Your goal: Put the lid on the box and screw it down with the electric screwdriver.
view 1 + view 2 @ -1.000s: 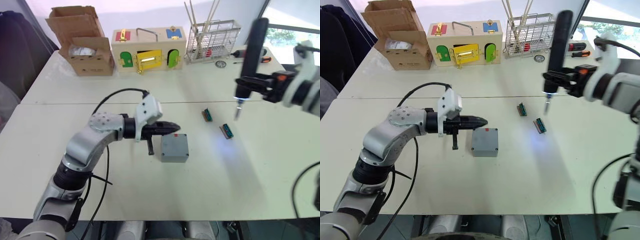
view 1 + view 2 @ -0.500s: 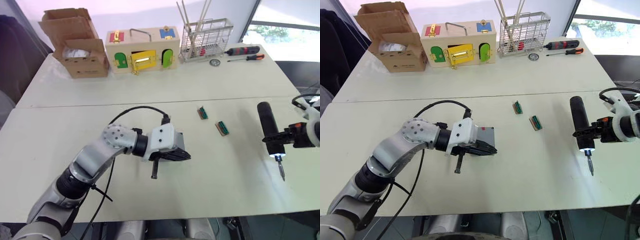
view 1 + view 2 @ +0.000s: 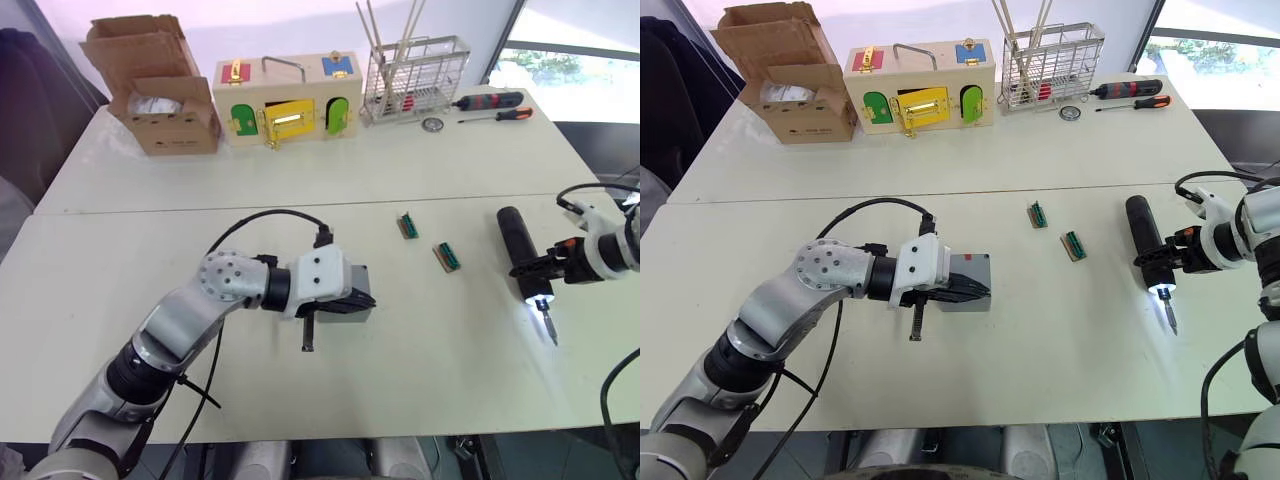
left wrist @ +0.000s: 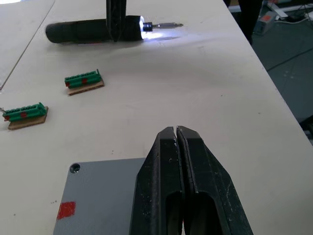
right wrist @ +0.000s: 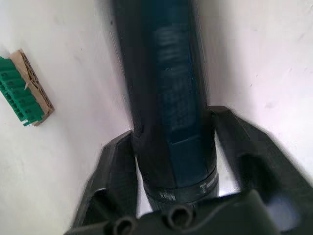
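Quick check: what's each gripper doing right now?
Left gripper: shut, holding nothing, over the grey box.
Right gripper: shut on the electric screwdriver, which is low over the table, light on.

Left pincer (image 4: 176, 134) closed over grey lid (image 4: 100, 196); lit electric screwdriver (image 4: 98, 30) beyond.

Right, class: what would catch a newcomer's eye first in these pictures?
Probably the black electric screwdriver with its tip light on, gripped in the right end effector low over the table's right side. Next, the left end effector, fingers closed, over the grey box near the middle. Two small green connectors lie between them.
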Robot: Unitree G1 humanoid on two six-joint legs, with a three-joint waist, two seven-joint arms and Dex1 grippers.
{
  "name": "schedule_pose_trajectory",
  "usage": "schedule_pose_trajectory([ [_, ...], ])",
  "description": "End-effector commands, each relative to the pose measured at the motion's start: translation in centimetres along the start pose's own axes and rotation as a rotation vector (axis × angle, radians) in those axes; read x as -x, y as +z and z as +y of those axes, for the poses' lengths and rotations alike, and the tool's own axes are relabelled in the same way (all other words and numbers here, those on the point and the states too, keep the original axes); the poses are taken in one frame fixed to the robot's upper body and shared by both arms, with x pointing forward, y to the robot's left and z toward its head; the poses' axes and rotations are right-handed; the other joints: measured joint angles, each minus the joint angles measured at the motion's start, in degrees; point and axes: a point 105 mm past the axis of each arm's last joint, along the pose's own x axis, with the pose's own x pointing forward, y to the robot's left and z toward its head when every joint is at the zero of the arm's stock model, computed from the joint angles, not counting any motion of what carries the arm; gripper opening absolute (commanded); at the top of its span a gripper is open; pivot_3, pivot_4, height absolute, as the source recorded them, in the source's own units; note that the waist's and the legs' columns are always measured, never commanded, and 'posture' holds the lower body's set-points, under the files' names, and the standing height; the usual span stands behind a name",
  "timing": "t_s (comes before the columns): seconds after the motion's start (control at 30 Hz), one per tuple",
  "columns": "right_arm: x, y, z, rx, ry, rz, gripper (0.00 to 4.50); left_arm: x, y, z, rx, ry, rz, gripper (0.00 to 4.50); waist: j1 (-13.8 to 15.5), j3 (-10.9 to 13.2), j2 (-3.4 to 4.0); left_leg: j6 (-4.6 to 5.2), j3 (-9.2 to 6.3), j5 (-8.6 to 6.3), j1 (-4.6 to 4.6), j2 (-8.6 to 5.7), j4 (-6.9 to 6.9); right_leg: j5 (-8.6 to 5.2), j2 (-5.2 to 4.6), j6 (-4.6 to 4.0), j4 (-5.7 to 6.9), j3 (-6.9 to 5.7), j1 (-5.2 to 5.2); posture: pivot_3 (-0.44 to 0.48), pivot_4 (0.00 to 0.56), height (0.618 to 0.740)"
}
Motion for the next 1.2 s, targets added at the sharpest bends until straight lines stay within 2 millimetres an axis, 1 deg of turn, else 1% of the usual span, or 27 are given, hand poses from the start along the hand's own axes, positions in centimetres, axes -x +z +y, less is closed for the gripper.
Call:
schedule_pose_trajectory([
  [0.03,0.5,0.5,-1.0,0.068,-0.08,-0.013,4.25,1.3,0.7,1.8,-0.04,0.088,-0.005,0.0,0.03,-0.01,-0.02,0.0,-0.01,0.0,0.0,0.0,0.0,0.0,0.0,0.0,0.01,-0.01,0.0,0.0,0.15,0.73],
  [0.07,0.5,0.5,-1.2,0.087,-0.099,-0.019,4.47,1.6,0.8,2.5,-0.052,0.12,0.0,0.0,0.1,-0.01,-0.03,-0.01,-0.02,0.01,0.0,0.0,0.0,0.0,0.0,0.0,0.01,-0.02,0.01,0.0,0.15,0.73],
  [0.13,0.7,1.3,-1.4,0.119,-0.131,-0.061,4.47,2.2,1.2,3.9,-0.058,0.183,-0.005,0.0,0.15,0.0,-0.04,-0.02,-0.03,0.01,0.0,-0.02,0.04,0.0,0.0,0.0,0.02,-0.04,0.04,0.0,0.15,0.73],
  [0.2,1.1,2.5,-1.3,0.171,-0.154,-0.119,4.47,2.7,1.4,4.7,-0.063,0.213,-0.001,0.0,0.03,-0.01,-0.04,-0.02,-0.03,0.01,0.0,-0.02,0.06,0.0,0.0,0.01,0.02,-0.04,0.04,0.0,0.15,0.73],
  [0.23,1.6,3.7,-0.5,0.189,-0.135,-0.175,4.47,3.0,1.2,5.0,-0.07,0.226,0.023,0.0,-0.01,-0.01,-0.04,-0.02,-0.02,0.01,0.0,-0.03,0.07,0.01,-0.01,0.01,0.02,-0.02,0.04,0.0,0.15,0.73],
  [0.27,2.6,5.4,0.4,0.267,-0.132,-0.251,4.47,3.7,0.5,5.5,-0.074,0.248,0.067,0.0,-0.06,-0.01,-0.03,-0.02,-0.02,0.01,0.0,-0.03,0.06,0.01,-0.01,0.01,0.02,-0.02,0.03,0.0,0.15,0.73],
  [0.3,3.9,6.9,1.8,0.381,-0.13,-0.327,4.47,4.6,-0.4,5.9,-0.076,0.273,0.126,0.0,-0.28,-0.01,0.01,-0.02,-0.03,0.01,0.0,-0.03,0.04,0.0,0.0,0.01,0.02,-0.03,0.01,0.0,0.15,0.73],
  [0.37,5.5,8.5,4.2,0.527,-0.117,-0.436,4.47,6.0,-1.6,6.4,-0.079,0.304,0.205,0.0,-0.65,0.02,0.06,-0.05,0.07,0.02,-0.01,-0.03,-0.07,0.01,0.01,0.01,0.08,0.02,-0.16,0.0,0.15,0.73],
  [0.4,5.8,8.7,5.6,0.585,-0.095,-0.471,4.47,6.4,-2.1,6.4,-0.073,0.308,0.236,0.0,-0.66,0.02,0.06,-0.08,0.1,0.04,-0.01,-0.03,-0.12,0.01,0.04,0.01,0.13,0.05,-0.25,0.0,0.15,0.73],
  [0.43,5.8,8.5,7.1,0.668,-0.061,-0.493,4.47,6.7,-2.6,6.1,-0.068,0.297,0.268,0.0,-0.49,0.02,0.05,-0.08,0.09,0.04,-0.01,0.02,-0.16,0.01,0.12,0.01,0.17,0.04,-0.29,0.0,0.15,0.73],
  [0.47,5.6,7.9,9.0,0.764,0.0,-0.508,4.47,7.0,-3.0,5.8,-0.063,0.28,0.294,0.0,-0.33,0.0,-0.01,-0.09,0.0,0.05,-0.02,0.05,-0.19,0.0,0.18,0.0,0.19,-0.01,-0.31,0.0,0.15,0.73],
  [0.5,5.2,6.1,11.9,0.861,0.144,-0.505,4.47,7.0,-3.4,5.2,-0.051,0.254,0.316,0.0,-0.06,-0.01,-0.05,-0.1,-0.08,0.05,-0.03,0.08,-0.2,0.0,0.2,0.0,0.2,-0.09,-0.29,0.0,0.15,0.73],
  [0.53,4.7,4.1,14.3,0.913,0.278,-0.48,4.47,7.0,-3.7,4.6,-0.04,0.228,0.334,0.0,0.21,-0.02,-0.09,-0.11,-0.13,0.05,-0.04,0.08,-0.2,0.0,0.2,0.0,0.18,-0.14,-0.25,0.0,0.15,0.73],
  [0.57,4.2,2.2,15.9,0.944,0.374,-0.448,4.47,7.0,-4.0,4.0,-0.031,0.203,0.351,0.0,0.32,-0.02,-0.09,-0.11,-0.26,0.05,-0.05,0.08,-0.17,0.0,0.2,0.0,0.13,-0.24,-0.13,0.0,0.15,0.73],
  [0.6,3.9,1.0,16.8,0.955,0.425,-0.427,4.47,7.0,-4.3,3.7,-0.024,0.188,0.362,0.0,0.52,-0.01,-0.1,-0.1,-0.29,0.05,-0.05,0.11,-0.12,0.0,0.17,0.0,0.09,-0.25,-0.08,0.0,0.15,0.73],
  [0.7,1.1,-3.1,18.3,1.027,0.477,-0.332,4.47,6.4,-5.1,3.0,-0.011,0.177,0.373,0.0,1.37,-0.01,-0.09,0.01,-0.17,-0.01,-0.09,0.0,0.26,0.01,0.04,0.02,0.09,-0.11,0.06,0.0,0.15,0.73],
  [0.73,0.5,-3.9,18.7,1.035,0.486,-0.32,4.47,6.3,-5.4,2.9,-0.002,0.178,0.37,0.0,1.44,-0.01,-0.11,0.28,-0.21,-0.17,-0.07,0.01,0.52,0.02,0.05,0.03,0.13,-0.16,0.23,0.0,0.15,0.73],
  [0.77,0.0,-4.4,19.0,1.033,0.486,-0.322,4.47,6.2,-5.7,2.7,0.019,0.176,0.369,0.0,1.4,-0.01,-0.12,0.56,-0.24,-0.34,-0.05,0.01,0.71,0.02,0.05,0.03,0.13,-0.21,0.35,0.0,0.15,0.73],
  [0.8,-0.9,-4.9,19.6,1.016,0.501,-0.323,4.47,5.7,-6.3,2.4,0.035,0.169,0.379,0.0,1.35,-0.01,-0.12,0.57,-0.21,-0.35,-0.05,0.0,0.79,0.04,0.05,0.05,0.13,-0.18,0.38,0.0,0.15,0.73],
  [0.9,-2.3,-5.9,20.9,0.99,0.533,-0.327,4.47,4.7,-7.4,1.7,0.057,0.149,0.39,0.0,1.29,-0.07,-0.22,0.56,-0.18,-0.34,-0.02,0.01,0.84,0.09,0.06,0.08,0.14,-0.14,0.39,0.0,0.15,0.73],
  [0.93,-2.6,-6.1,21.2,0.989,0.541,-0.328,4.47,4.3,-7.5,1.7,0.066,0.15,0.37,0.0,1.34,-0.07,-0.22,0.53,-0.18,-0.33,-0.04,0.01,0.81,0.09,0.06,0.08,0.15,-0.13,0.33,0.0,0.15,0.73],
  [0.97,-2.9,-6.2,21.5,0.98,0.546,-0.332,4.47,3.8,-7.3,1.8,0.087,0.162,0.333,0.0,1.38,-0.07,-0.22,0.31,-0.21,-0.2,-0.04,0.02,0.77,0.09,0.06,0.08,0.15,-0.16,0.31,0.0,0.15,0.73],
  [1.03,-3.3,-6.3,21.8,0.962,0.544,-0.34,4.47,3.3,-7.1,2.0,0.124,0.182,0.281,0.0,1.34,-0.04,-0.28,0.26,-0.21,-0.18,-0.07,0.02,0.76,0.09,0.06,0.08,0.13,-0.16,0.3,0.0,0.15,0.73],
  [1.13,-3.8,-6.4,22.1,0.92,0.541,-0.338,4.47,2.6,-7.1,1.9,0.107,0.17,0.27,0.0,1.29,-0.05,-0.29,0.25,-0.19,-0.17,-0.07,0.01,0.79,0.09,0.06,0.08,0.13,-0.13,0.3,0.0,0.15,0.73],
  [1.2,-3.7,-7.1,22.6,0.922,0.571,-0.319,4.47,2.1,-7.0,2.2,0.097,0.174,0.262,0.0,1.37,-0.07,-0.28,0.24,-0.2,-0.16,-0.05,0.02,0.79,0.09,0.06,0.08,0.15,-0.14,0.3,0.0,0.15,0.73],
])
